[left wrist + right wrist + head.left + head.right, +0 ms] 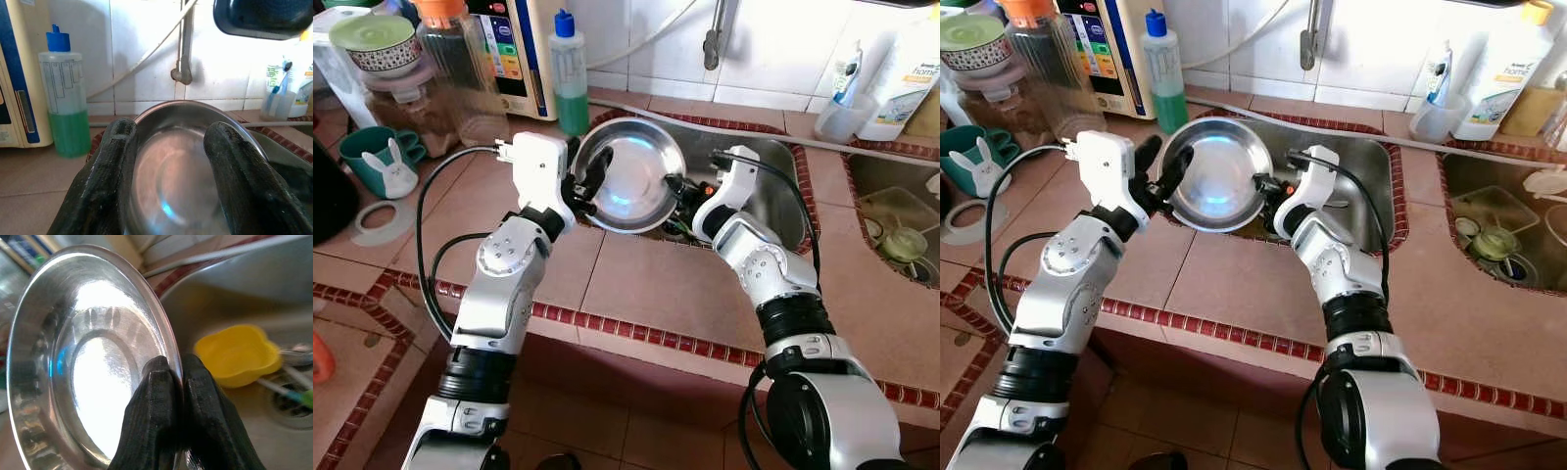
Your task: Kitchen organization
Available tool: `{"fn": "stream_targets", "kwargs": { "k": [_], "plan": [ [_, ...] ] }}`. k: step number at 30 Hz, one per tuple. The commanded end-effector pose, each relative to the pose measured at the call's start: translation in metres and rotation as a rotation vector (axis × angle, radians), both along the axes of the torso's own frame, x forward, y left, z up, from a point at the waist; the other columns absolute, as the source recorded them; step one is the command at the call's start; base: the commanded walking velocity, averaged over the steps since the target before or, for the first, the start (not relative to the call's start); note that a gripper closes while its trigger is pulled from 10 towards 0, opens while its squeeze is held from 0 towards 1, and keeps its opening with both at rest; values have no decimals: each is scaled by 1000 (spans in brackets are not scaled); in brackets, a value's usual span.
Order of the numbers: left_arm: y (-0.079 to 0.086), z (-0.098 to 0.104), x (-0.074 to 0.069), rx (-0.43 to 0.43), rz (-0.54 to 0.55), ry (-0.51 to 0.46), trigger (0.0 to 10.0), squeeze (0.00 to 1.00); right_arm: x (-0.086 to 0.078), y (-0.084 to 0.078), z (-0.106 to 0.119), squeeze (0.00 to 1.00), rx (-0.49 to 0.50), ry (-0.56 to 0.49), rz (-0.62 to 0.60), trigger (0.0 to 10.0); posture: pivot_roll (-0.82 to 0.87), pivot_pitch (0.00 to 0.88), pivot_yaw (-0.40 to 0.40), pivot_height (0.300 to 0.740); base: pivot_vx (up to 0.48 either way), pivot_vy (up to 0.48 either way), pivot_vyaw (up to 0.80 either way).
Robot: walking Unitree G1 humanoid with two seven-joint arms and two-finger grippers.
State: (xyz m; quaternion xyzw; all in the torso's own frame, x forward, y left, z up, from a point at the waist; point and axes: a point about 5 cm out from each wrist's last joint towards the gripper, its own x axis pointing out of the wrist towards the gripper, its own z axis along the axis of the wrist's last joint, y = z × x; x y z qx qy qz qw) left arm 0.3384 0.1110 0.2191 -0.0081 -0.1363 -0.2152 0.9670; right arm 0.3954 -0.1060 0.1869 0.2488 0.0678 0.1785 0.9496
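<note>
Steel bowl [628, 174] in right gripper [174, 377].

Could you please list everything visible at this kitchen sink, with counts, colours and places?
Steel bowl: one, silver, tilted over the sink's left edge.
Sinks: two, steel, set in the counter.
Yellow dish: one, in the sink basin.
Soap bottle: one, green liquid, blue cap, behind the bowl.
Bunny mug: one, teal, counter far left.
Toothbrush cup: one, clear, right of the tap.
Left claw: black, open, fingers either side of the bowl's rim.
Right claw: black, pinching the bowl's rim.
</note>
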Motion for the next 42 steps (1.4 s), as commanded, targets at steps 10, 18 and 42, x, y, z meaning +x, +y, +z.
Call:
{"fn": "stream_targets", "kwargs": {
  "k": [10,18,42],
  "plan": [
    [14,-24,-15,90,39,72,10000,1000,13,-45,-3,0,-226,5,-406,0,98,123,20,740,0,0,0],
    [6,-28,-21,90,37,88,10000,1000,10,-55,-14,0,-384,-1,-528,0,99,120,19,740,0,0,0],
    [6,-54,-34,180,16,175,10000,753,3,-49,-43,1000,-505,53,-434,10000,101,126,26,740,0,0,0]
  ]
}}
